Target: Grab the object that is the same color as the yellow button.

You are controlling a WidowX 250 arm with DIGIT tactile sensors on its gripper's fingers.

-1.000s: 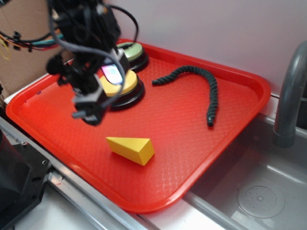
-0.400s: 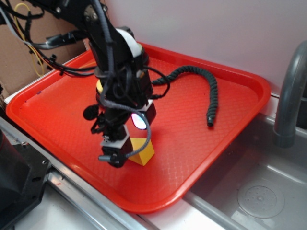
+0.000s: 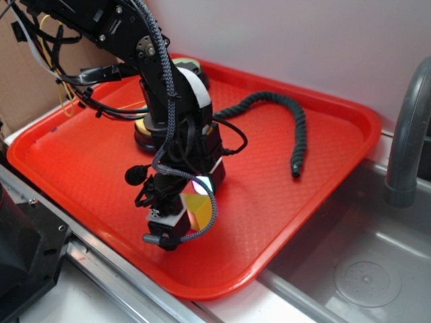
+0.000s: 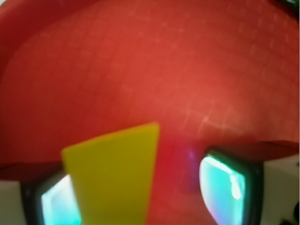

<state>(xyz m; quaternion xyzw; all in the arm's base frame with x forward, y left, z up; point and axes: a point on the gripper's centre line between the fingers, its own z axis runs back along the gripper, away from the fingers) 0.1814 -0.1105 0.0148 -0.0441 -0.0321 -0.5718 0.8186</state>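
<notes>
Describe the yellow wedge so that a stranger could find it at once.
Start at the red tray beside the sink. Near its front edge, under the gripper, lies the yellow wedge. Unlike the round yellow button behind the arm, it is flat-sided and tapered; the black rope is long and dark.

Arm now lower, jaws astride the yellow wedge, formerly clear

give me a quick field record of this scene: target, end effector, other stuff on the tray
target: yellow wedge block on the red tray
end effector: down over the wedge, fingers either side; left pad at the block, gap at the right pad
grip: not closed on it yet
yellow button: mostly hidden behind the arm
other: black ribbed hose
beside tray: grey sink
</notes>
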